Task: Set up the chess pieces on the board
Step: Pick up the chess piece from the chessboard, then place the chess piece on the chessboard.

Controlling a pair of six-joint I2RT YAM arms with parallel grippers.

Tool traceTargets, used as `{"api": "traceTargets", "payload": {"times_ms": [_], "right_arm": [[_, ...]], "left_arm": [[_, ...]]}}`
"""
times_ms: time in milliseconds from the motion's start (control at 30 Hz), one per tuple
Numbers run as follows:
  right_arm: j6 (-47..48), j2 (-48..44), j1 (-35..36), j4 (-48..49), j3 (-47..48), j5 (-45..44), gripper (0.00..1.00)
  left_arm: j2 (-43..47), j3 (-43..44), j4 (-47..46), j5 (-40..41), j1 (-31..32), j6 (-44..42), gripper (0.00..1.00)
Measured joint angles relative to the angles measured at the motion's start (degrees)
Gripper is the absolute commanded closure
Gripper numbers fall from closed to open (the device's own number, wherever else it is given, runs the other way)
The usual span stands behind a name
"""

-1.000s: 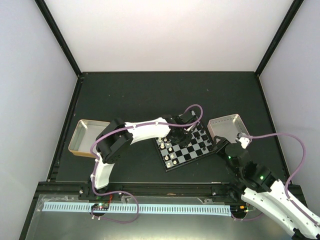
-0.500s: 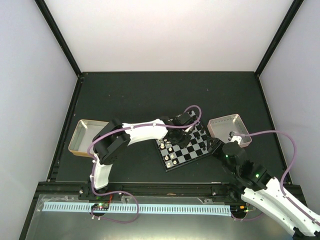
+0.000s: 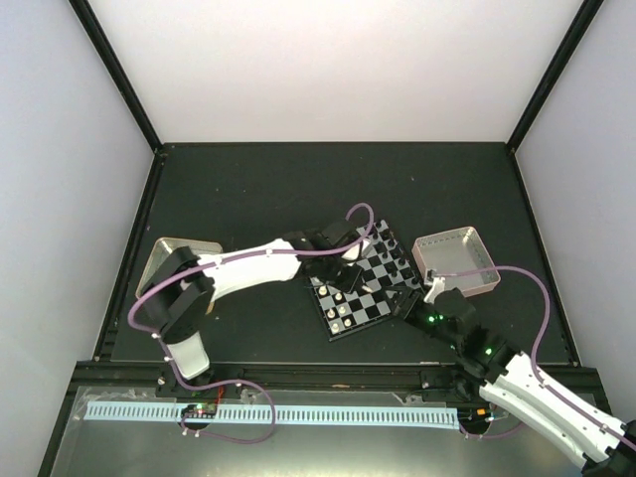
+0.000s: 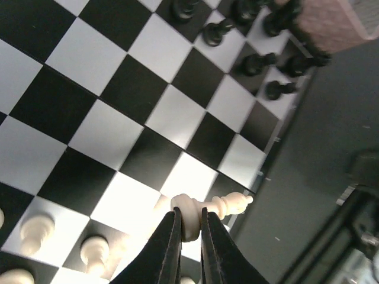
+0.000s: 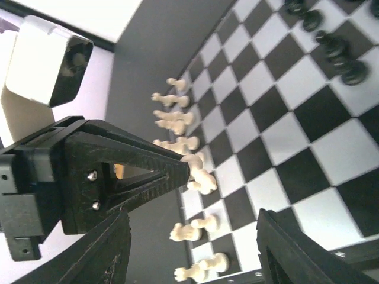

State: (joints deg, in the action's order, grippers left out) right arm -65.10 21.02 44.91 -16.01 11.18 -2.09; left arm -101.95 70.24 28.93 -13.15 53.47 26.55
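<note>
Left fingers [image 4: 169, 248] pinched shut on a cream chess piece [image 4: 216, 207] over the board [image 4: 106, 133] near its white rows, right gripper [image 5: 190, 236] open nearby — we judge it light, rigid, slippery — hold low on the base

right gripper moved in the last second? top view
Yes. The right gripper has swung left, away from the right-hand tray and up to the near right edge of the board.

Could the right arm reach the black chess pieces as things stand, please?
Probably yes: the right tool is open at the board's edge, and the left tool, gripping a white piece, is over the white side.
</note>
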Motion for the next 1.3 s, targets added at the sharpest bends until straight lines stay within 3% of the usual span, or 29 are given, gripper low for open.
{"api": "traceTargets", "payload": {"times_ms": [333, 733, 1033, 1300], "right_arm": [[-1.68, 2.64, 0.0, 14.8, -0.72, 7.91, 0.41], [0.39, 11.63, 0.0, 14.6, 6.4, 10.03, 0.73], [1.05, 14.32, -0.04, 13.4, 7.43, 11.41, 0.66], [1.73, 15.5, -0.04, 12.92, 7.69, 12.59, 0.94]], "left_arm": [[13.57, -6.58, -5.4, -14.4, -3.48, 0.39, 0.98], [15.87, -8.85, -8.39, -20.15, -4.35, 1.84, 0.98], [16.13, -9.77, -9.49, -20.61, -5.11, 2.86, 0.98], [16.26, -10.1, -10.1, -20.7, -5.88, 3.48, 0.98]]}}
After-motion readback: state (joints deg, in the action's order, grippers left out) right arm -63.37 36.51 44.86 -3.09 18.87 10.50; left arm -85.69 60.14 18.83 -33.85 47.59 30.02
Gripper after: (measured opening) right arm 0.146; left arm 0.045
